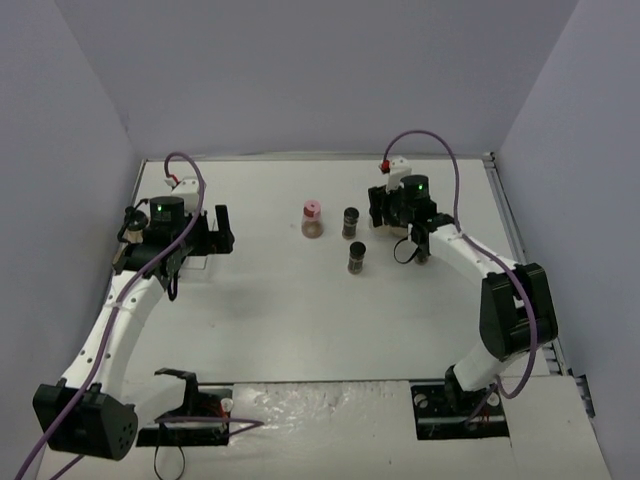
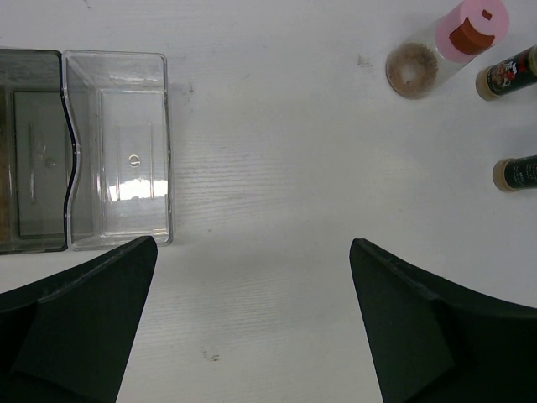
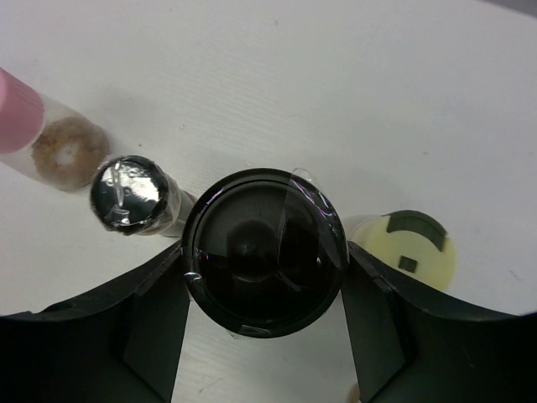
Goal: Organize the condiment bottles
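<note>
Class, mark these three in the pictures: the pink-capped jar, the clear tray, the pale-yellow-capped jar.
pink-capped jar (image 2: 495, 17), left wrist view, on its pink cap.
clear tray (image 2: 117, 159), left wrist view, on the bare floor of its clear compartment.
pale-yellow-capped jar (image 3: 411, 252), right wrist view, on its cap top.

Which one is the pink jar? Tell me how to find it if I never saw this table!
Look down on the white table, at the bunch of little jars just left of the right arm. The pink jar stands at the left end of that bunch. It alone has a pink cap and tan stuff inside; the black-capped jars beside it are darker.
</note>
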### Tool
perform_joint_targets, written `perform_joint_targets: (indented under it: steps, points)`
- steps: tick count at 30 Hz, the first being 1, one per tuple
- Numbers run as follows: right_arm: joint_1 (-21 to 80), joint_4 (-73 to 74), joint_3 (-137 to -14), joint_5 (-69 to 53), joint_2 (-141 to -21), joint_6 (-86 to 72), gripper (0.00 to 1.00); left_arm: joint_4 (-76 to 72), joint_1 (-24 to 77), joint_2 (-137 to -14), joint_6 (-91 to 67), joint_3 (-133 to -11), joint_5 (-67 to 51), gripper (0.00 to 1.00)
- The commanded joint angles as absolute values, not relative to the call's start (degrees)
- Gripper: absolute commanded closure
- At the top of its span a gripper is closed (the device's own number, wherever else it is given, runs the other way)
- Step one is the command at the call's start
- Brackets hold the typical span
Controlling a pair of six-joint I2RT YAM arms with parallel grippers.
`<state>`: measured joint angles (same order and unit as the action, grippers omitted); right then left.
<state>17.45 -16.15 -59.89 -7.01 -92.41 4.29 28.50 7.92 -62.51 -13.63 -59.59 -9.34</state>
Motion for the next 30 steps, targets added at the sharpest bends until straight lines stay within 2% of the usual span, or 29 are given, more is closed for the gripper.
perform_joint_targets:
  steps: [1, 6, 17, 24, 28, 30]
  points:
    - [20.9, -14.2, -66.4, -4.5, -81.5, 7.5, 0.96, 26.5, 8.1, -62.1, -13.0, -60.9, -9.2, 0.03]
    - [29.3, -7.8, -72.9, -6.9, -79.6, 8.2, 0.98, 26.5, 8.1, -62.1, -12.9, -61.0, -9.1, 0.03]
    - [46.2, -17.8, -75.2, -11.5, -96.2, 5.3, 0.99, 26.5, 7.9, -61.3, -12.4, -60.7, -6.4, 0.03]
    - [48.8, -24.3, -73.0, -12.7, -103.3, 4.1, 0.97, 25.1, 7.9, -60.6, -12.4, -60.1, -8.0, 0.03]
    - [49.1, -26.4, -70.3, -12.3, -103.9, 4.0, 0.93, 24.5, 7.9, -60.4, -12.5, -59.9, -9.3, 0.03]
    - [49.1, -26.7, -69.3, -12.4, -103.8, 4.0, 0.86, 24.1, 7.9, -60.5, -12.5, -59.8, -10.6, 0.03]
